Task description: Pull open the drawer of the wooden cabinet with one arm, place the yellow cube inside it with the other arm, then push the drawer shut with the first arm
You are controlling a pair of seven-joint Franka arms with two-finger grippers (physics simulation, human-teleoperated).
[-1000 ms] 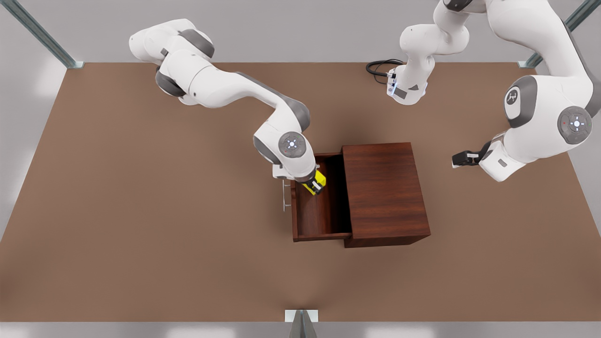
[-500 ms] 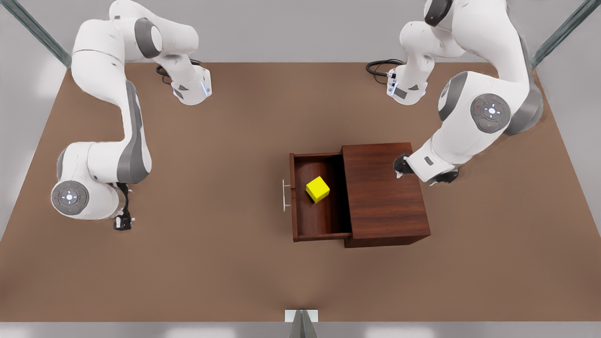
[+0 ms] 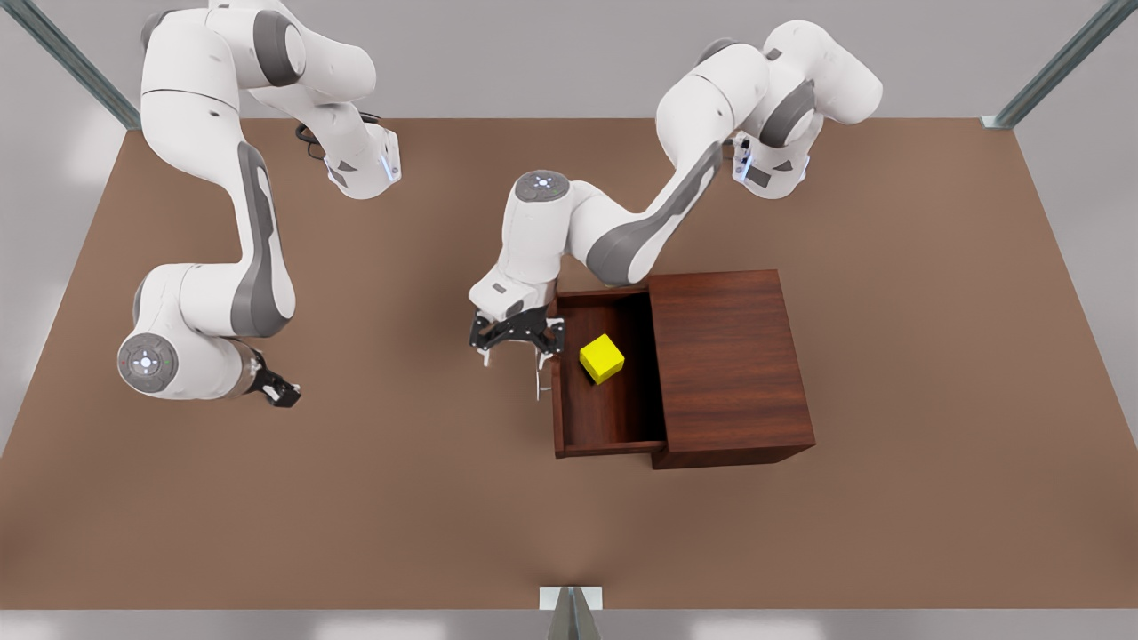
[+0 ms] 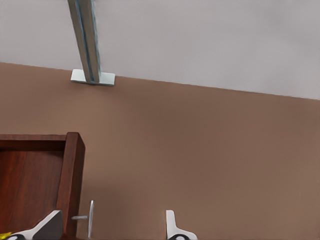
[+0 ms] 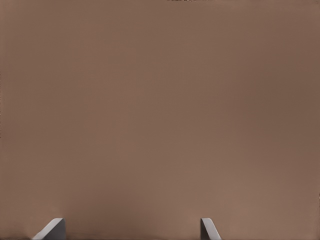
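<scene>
The small bright yellow cube [image 3: 602, 358] sits inside the pulled-out dark reddish-brown drawer [image 3: 578, 418] of the boxy wooden cabinet [image 3: 729, 364]. The left gripper [image 3: 518, 349] hangs at the drawer's thin silver bar handle [image 3: 539, 378] — fingers [image 4: 172, 227] spread wide either side of it, gripping nothing. The right gripper [image 3: 283, 392] waits well apart over the brown table [image 3: 356, 498] — also spread and empty.

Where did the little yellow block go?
In the front view, the yellow cube sits inside the open drawer, near its handle end, with the left gripper open just outside by the handle.
</scene>
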